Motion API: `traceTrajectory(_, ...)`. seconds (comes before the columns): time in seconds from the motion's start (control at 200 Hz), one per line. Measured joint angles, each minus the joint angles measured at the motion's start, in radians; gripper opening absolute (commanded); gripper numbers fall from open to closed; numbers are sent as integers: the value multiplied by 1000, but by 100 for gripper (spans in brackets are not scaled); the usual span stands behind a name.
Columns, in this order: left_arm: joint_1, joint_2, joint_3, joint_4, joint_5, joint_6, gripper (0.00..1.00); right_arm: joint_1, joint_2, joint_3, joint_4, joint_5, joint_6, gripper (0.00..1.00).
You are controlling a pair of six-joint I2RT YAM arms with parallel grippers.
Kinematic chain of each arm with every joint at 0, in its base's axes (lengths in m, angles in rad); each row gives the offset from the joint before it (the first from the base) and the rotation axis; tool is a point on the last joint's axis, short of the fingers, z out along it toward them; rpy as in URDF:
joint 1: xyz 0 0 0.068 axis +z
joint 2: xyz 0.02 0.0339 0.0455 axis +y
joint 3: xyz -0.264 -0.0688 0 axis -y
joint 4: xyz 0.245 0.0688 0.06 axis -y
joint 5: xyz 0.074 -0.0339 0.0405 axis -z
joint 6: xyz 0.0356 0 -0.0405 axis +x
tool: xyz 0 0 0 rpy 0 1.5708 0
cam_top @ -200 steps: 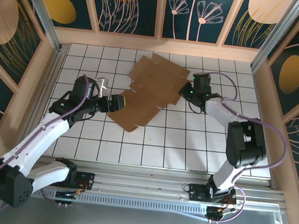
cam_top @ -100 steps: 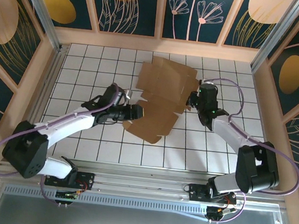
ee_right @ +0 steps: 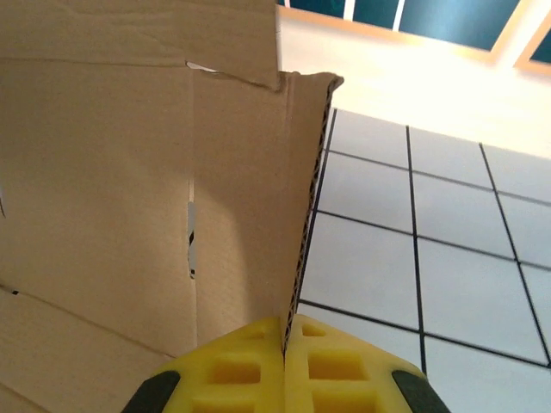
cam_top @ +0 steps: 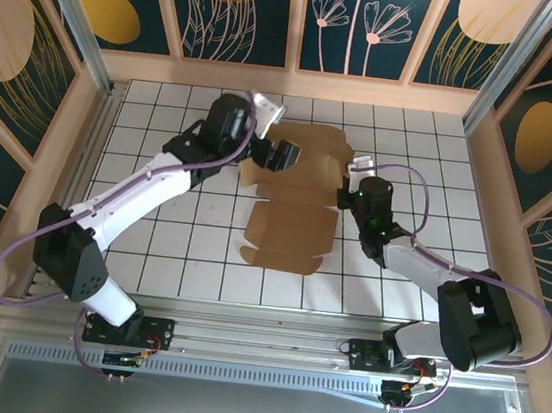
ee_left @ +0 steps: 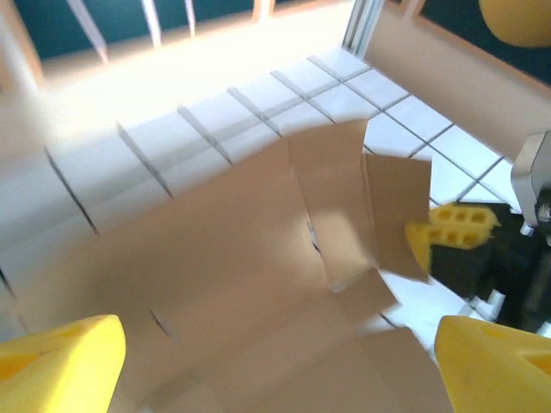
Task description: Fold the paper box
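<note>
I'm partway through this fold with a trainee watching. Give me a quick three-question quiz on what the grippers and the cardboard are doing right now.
1. True or false: the left gripper is open over the paper box.
2. The right gripper is: A) open in the air; B) shut on an edge of the paper box; C) shut on the other arm.
3. Fill in: most of the paper box lies ___ on the tiles.
Key: 1 true; 2 B; 3 flat.

Wide-spread left claw (ee_left: 275, 353); right claw (ee_right: 284, 348) pinched closed
</note>
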Motion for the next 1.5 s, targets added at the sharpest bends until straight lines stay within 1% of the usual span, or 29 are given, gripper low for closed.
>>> traceTrajectory(0.105, 14, 162, 242, -84, 31, 226, 94, 0, -1, -21, 36, -29, -66, 0)
traceTrajectory(0.2, 43, 281, 378, -160, 91, 387, 94, -5, -3, -50, 72, -77, -113, 0)
traceTrajectory(0.31, 85, 351, 425, -221, 165, 539, 94, -36, -3, -62, 89, -138, -136, 0)
traceTrajectory(0.405, 115, 386, 436, -237, 201, 648, 96, -66, 2, -62, 107, -184, -146, 0)
traceTrajectory(0.501, 131, 424, 457, -237, 229, 717, 97, -83, 27, -61, 127, -224, -154, 0)
traceTrajectory(0.591, 137, 490, 525, -245, 266, 758, 97, -92, 60, -59, 135, -253, -167, 0)
traceTrajectory(0.696, 138, 581, 633, -287, 298, 788, 96, -93, 97, -44, 135, -275, -177, 0)
traceTrajectory(0.786, 138, 632, 676, -327, 315, 799, 94, -94, 118, -26, 135, -283, -180, 0)
traceTrajectory(0.866, 138, 649, 673, -365, 318, 801, 90, -97, 136, -16, 147, -284, -184, 0)
traceTrajectory(1.026, 138, 650, 616, -392, 325, 795, 77, -99, 159, -10, 157, -282, -192, 0)
traceTrajectory(1.126, 138, 650, 597, -423, 326, 770, 75, -99, 163, -10, 158, -277, -194, 0)
traceTrajectory(1.236, 140, 649, 597, -448, 325, 688, 72, -99, 163, -9, 166, -268, -195, 0)
traceTrajectory(1.296, 141, 648, 597, -458, 325, 641, 64, -99, 163, -9, 172, -262, -195, 0)
traceTrajectory(1.427, 143, 630, 573, -466, 325, 551, 35, -99, 163, -9, 176, -251, -195, 0)
traceTrajectory(1.502, 143, 613, 555, -471, 326, 519, 28, -99, 163, -8, 176, -246, -195, 0)
